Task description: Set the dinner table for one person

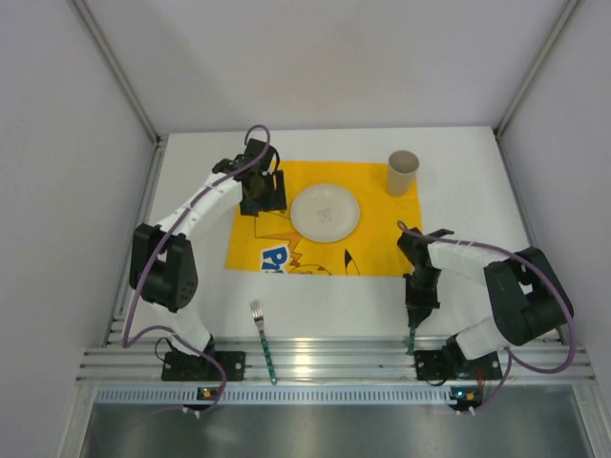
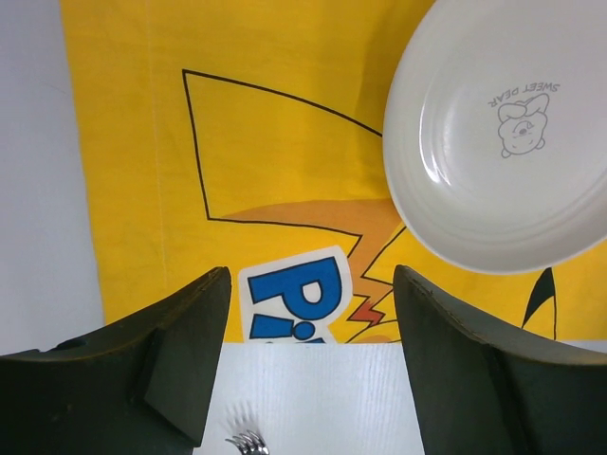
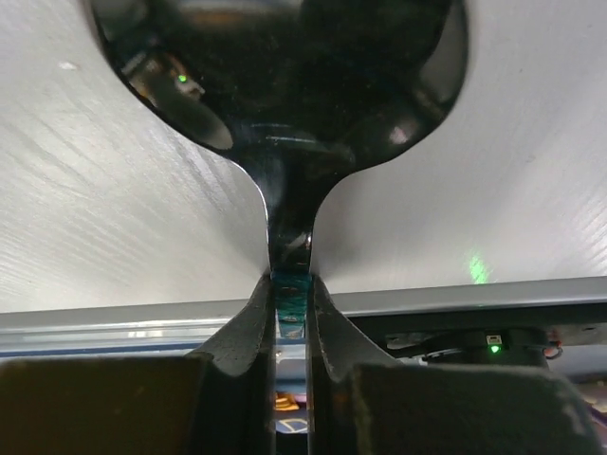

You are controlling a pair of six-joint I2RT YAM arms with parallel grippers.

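The white counter (image 1: pixel 458 191) fills the workspace, with a ribbed metal rail (image 1: pixel 325 361) along its near edge. A yellow cartoon placemat (image 1: pixel 372 181) lies in the middle of it. A white plate (image 1: pixel 326 212) sits on the placemat, and a tan cup (image 1: pixel 402 172) stands upright at the mat's far right corner. A fork (image 1: pixel 263 339) lies off the mat near the rail, its tines pointing away from the arms.

The left gripper (image 2: pixel 313 284) hangs over the left part of the placemat, just beside the plate. Its fingers (image 2: pixel 190 360) are spread wide with nothing between them.

The right gripper (image 3: pixel 291 294) is low over the bare counter near the rail. Its fingers are pinched narrowly on a spoon (image 3: pixel 285 95), at the neck where the green handle begins.
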